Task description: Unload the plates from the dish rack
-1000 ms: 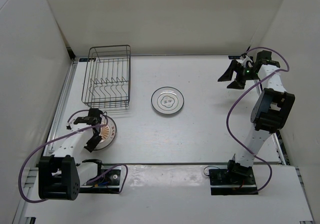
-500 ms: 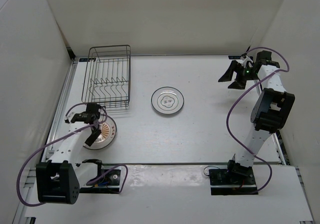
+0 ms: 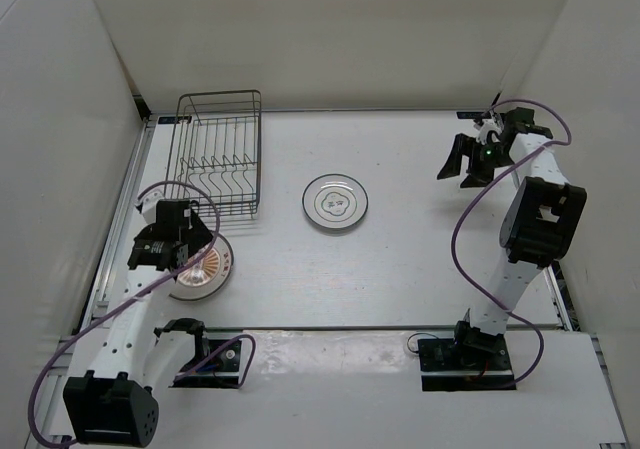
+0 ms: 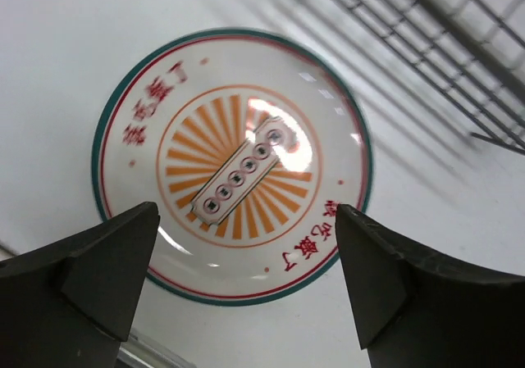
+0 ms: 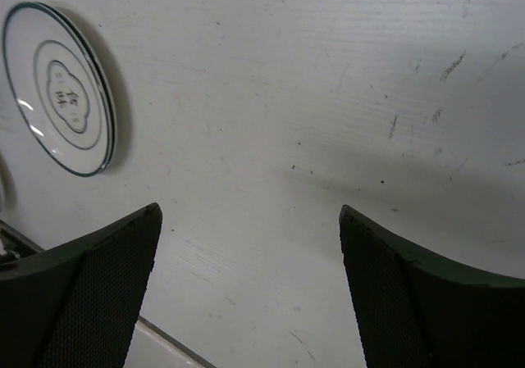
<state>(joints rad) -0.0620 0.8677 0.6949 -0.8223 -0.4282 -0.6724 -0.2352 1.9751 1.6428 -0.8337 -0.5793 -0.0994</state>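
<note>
Orange plate [image 4: 232,167] lies flat, face up, on the table [image 3: 400,259] near the left edge, just off the near end of the rack [image 3: 259,154], which stands in the far left corner. Left gripper [image 4: 246,220] hangs over this plate with jaws spread wide and nothing held; in the wrist view the plate shows between the two fingers. White plate [image 3: 335,202] lies flat mid-table, right of the rack. Right gripper [image 3: 463,161] is near the far right corner, well apart from both plates, jaws spread, empty.
</note>
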